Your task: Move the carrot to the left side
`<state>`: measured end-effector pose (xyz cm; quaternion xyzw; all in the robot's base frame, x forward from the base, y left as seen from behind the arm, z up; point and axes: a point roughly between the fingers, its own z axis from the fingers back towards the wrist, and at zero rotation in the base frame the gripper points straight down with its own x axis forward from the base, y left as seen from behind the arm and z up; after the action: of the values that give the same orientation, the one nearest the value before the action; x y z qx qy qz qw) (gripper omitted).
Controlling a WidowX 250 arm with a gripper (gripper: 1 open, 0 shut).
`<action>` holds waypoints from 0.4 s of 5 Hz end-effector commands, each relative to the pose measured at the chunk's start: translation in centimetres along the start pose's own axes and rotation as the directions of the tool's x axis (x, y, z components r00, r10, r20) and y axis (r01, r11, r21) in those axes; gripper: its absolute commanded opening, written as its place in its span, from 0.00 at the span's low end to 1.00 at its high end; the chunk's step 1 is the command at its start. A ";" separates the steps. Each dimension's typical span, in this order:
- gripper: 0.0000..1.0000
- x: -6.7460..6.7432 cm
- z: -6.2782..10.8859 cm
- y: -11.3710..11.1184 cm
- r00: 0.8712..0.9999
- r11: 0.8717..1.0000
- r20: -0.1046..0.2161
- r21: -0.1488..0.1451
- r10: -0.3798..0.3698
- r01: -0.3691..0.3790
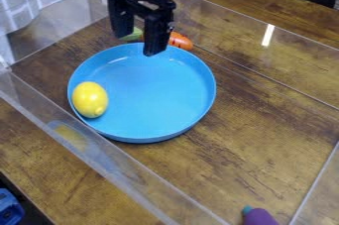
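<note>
Down and slightly left of the jaws (pixel 141 33) lies a round blue plate (pixel 185 105) with a raised rim, resting on the wooden desk (pixel 265 80). Inside it, well below the jaws and off to their left, sits a yellow lemon (pixel 89 99) close to the plate's left wall; the rest of the plate's floor is bare blue. A clear low-walled enclosure (pixel 79 135) surrounds the working area of the desk.

Just behind the plate's far rim, right beside the jaws on their right side, lies the carrot (pixel 176 41), orange body showing, with a bit of green just to the jaws' left; part of it is hidden behind the black fingers. Whether a finger touches it I cannot tell.

Far below and to the right of the jaws, at the picture's bottom edge, a purple object (pixel 260 216) peeks in.

The black arm comes down from the top edge, its jaws pointing straight down, spread wide and holding nothing, tips hanging over the plate's far rim.
</note>
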<state>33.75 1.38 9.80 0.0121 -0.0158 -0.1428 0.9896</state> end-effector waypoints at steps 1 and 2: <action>1.00 1.8 1.4 0.8 0.992 0.994 0.070 0.031 -0.108 0.106; 1.00 2.7 0.9 0.6 0.975 0.977 0.076 0.051 -0.209 0.206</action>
<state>35.59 1.41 8.76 0.0192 -0.0250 -0.2375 0.9709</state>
